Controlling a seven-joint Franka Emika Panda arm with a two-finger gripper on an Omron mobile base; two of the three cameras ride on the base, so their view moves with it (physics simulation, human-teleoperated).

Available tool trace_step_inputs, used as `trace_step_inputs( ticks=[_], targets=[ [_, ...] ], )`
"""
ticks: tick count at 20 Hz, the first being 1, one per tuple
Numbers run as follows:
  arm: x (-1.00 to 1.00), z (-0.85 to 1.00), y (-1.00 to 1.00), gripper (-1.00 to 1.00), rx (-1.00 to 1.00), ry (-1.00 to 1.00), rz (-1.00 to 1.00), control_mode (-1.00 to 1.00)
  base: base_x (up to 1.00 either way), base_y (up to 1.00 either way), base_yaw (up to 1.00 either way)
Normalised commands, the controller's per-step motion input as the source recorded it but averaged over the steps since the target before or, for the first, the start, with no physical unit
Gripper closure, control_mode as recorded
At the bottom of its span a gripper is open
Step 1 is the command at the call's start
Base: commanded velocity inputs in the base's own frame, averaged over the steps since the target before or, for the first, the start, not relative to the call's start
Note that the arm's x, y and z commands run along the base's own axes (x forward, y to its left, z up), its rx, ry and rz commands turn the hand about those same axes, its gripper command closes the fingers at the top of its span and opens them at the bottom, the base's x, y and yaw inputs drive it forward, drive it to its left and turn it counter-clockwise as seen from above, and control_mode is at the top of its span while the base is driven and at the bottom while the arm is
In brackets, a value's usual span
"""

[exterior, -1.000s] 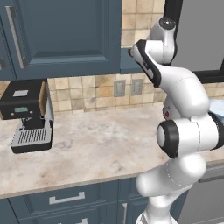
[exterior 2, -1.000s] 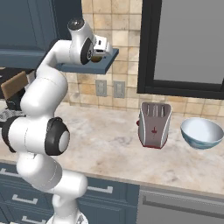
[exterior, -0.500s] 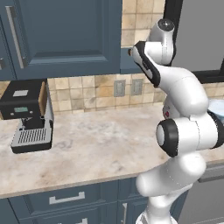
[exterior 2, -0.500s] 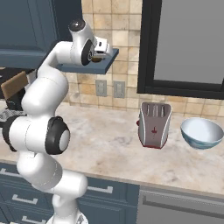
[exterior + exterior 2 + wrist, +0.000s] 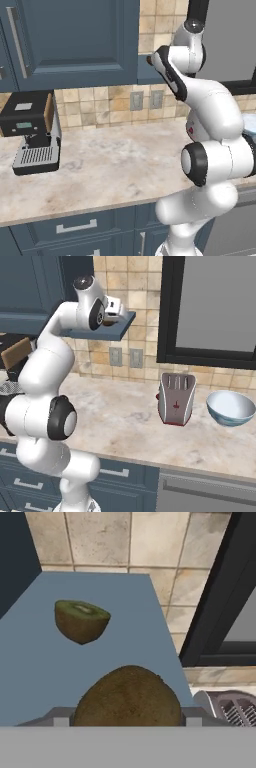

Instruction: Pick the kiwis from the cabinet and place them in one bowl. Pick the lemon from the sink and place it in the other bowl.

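Bare shelf (image 5: 35, 677) lies between the two kiwis (image 5: 128, 698); the black window frame (image 5: 220, 612) crowds its right edge.

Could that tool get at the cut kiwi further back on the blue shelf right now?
Probably not yet: the tool sits around the whole kiwi, which lies between it and the cut kiwi on the shelf.

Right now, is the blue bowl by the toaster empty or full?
Empty: the bowl shows a bare whitish inside in the right base view.
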Motion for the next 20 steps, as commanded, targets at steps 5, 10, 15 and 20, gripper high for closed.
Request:
trace_step_inputs(
  ticks=[5,10,15,20],
  targets=[
    [-1.00,0.11,-0.02,1.00,0.02,-0.04,-0.02,-1.00,0.00,0.00,0.00],
    [-1.00,0.07,0.00,1.00,0.04,0.00,-0.01,-1.00,0.00,0.00,0.00],
    [-1.00,0.12,0.01,1.00,0.00,0.00,0.00,-1.00,0.00,0.00,0.00],
    [-0.94,0.05,0.00,1.00,0.00,0.01,0.00,-1.00,0.00,0.00,0.00]
  ],
)
